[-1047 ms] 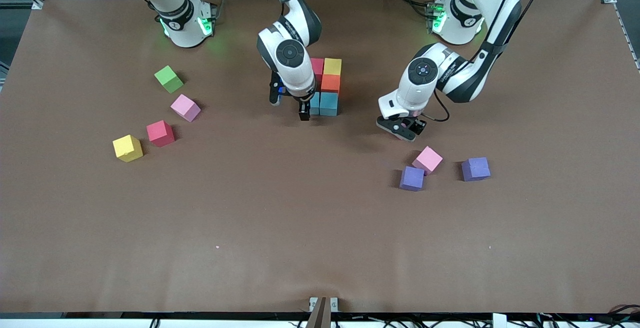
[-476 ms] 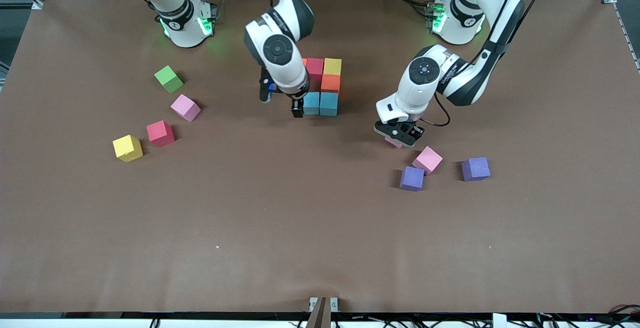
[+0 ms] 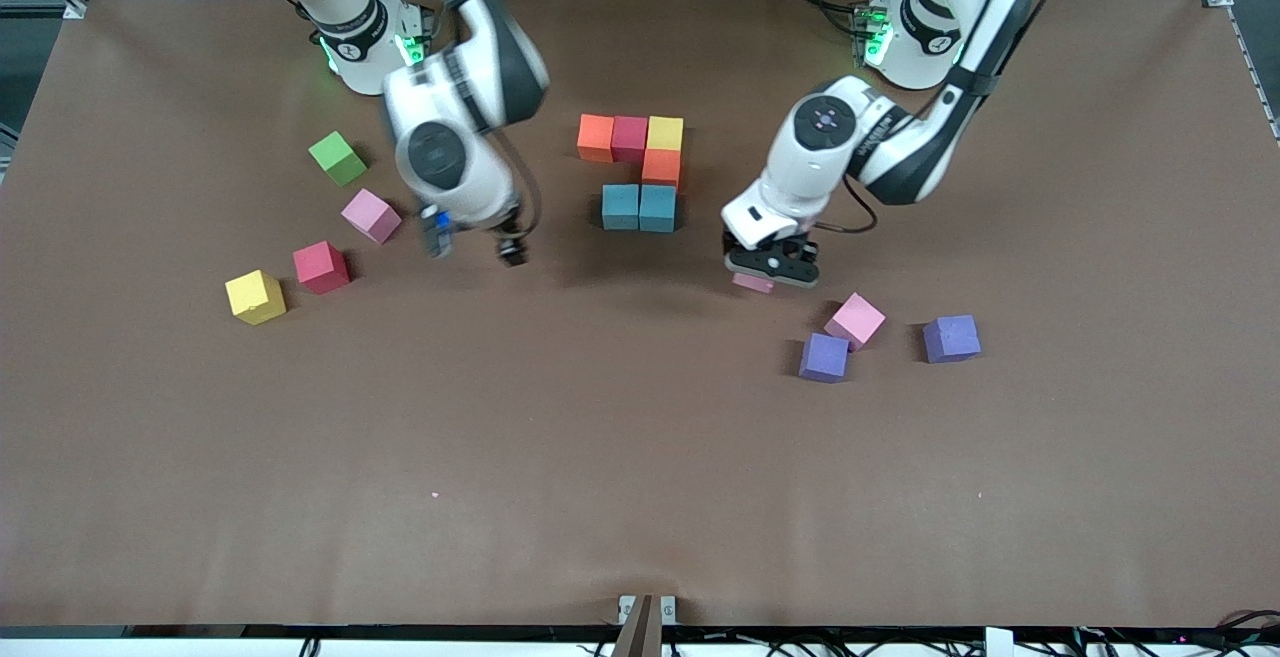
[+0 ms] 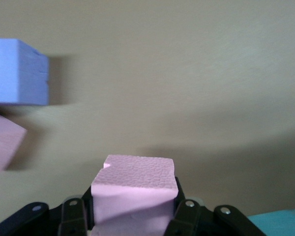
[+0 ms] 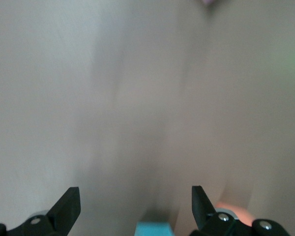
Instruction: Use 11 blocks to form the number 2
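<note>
Transport is the step in hand: left gripper [image 3: 768, 275] pinches a small matte pink foam cube [image 4: 133, 189] above bare table, near the unfinished blocky number 2 [image 3: 640, 169]. Next comes setting it beside the blue cubes [image 3: 639, 208]. Right gripper [image 3: 472, 242] hangs spread, empty.

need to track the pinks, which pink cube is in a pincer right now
The pink cube clamped in the left pincer, over bare table near the blue pair. The pink cube touching the purple cube and the pink cube beside the green cube sit loose.
</note>
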{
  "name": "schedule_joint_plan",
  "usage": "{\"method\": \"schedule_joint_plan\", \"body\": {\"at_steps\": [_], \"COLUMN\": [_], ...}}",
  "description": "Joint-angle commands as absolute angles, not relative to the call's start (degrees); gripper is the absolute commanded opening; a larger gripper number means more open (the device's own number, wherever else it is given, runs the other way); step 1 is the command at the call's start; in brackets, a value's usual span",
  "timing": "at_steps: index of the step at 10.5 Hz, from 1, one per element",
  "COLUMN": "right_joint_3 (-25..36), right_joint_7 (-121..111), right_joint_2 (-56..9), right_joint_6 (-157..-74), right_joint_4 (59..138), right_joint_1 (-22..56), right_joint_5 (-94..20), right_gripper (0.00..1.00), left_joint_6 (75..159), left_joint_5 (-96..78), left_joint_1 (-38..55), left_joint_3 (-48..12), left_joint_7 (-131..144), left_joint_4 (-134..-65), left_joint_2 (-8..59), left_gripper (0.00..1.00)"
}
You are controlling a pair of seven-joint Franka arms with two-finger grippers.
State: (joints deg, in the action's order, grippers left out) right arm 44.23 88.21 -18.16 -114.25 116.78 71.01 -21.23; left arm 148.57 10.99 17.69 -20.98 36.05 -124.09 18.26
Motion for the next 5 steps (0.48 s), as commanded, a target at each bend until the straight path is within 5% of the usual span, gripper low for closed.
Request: {"method": "schedule_joint_plan", "body": {"at_steps": [1, 5], "right_joint_3": [52.4, 53.9], "right_joint_7": [69.4, 45.5], "right_joint_2": [-17.3, -17.6], "right_joint_6": [-111.5, -118.6], "right_joint_4": [118.3, 124.8], "right_joint_1": [69.9, 61.1], "right_joint_5": [-18.5, -10.6], "right_gripper": [1.00, 1.00], "left_joint_6": [143.0, 140.4], "left_joint_5": [9.5, 4.8], "left_joint_1": [21.2, 24.2], "left_joint_3": [-21.0, -24.8], "left_joint_7": [47.5, 68.3], "left_joint_4": [-120.2, -115.6], "left_joint_2": [17.9, 18.5], "left_gripper": [0.17, 0.17]}}
